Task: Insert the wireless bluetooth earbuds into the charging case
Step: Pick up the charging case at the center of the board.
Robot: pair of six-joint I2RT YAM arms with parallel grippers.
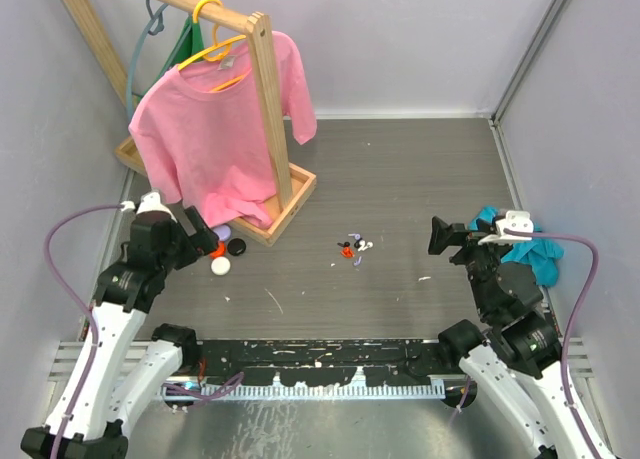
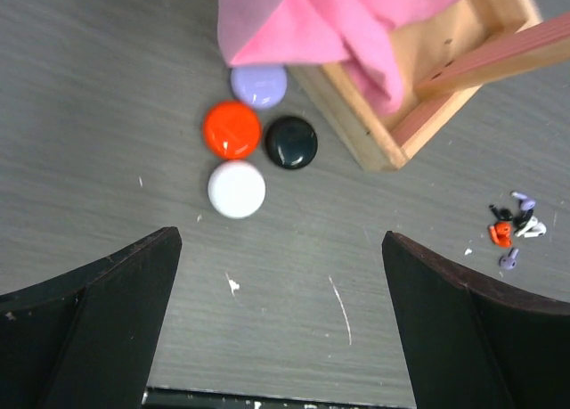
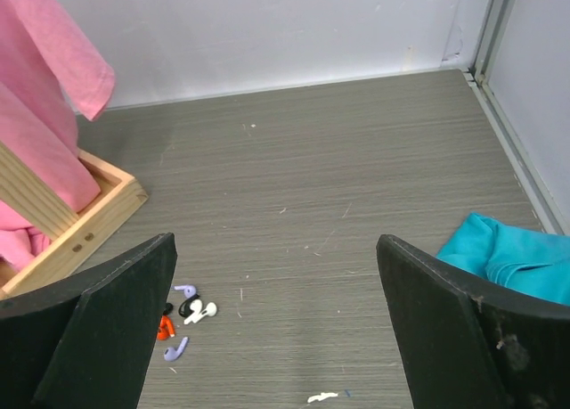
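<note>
Black fingers of the left gripper fill the lower corners of the left wrist view. They are spread wide apart, with only the grey wood-grain table showing between them. The right gripper stands just as wide, and it too holds nothing.

Just beyond the left gripper lie four glossy round charging cases, bunched close together. The lilac case is farthest and sits partly under the hem of a pink T-shirt. The orange-red case and the black case lie side by side in the middle. The white case is nearest. All four are shut and sit at the near left corner of the wooden rack, whose tray-like base rests on the table. The T-shirt hangs from the rack's rail on a yellow hanger.

The wireless bluetooth earbuds lie loose near the middle of the table. They form a tight little cluster of black, orange-red, white and lilac pieces. The cluster is well to the right of the cases and roughly between the two grippers. From overhead, the left gripper hangs just left of the cases. The right gripper sits at the right side, pointing toward the back wall. A crumpled teal cloth lies by the right wall beside it.
</note>
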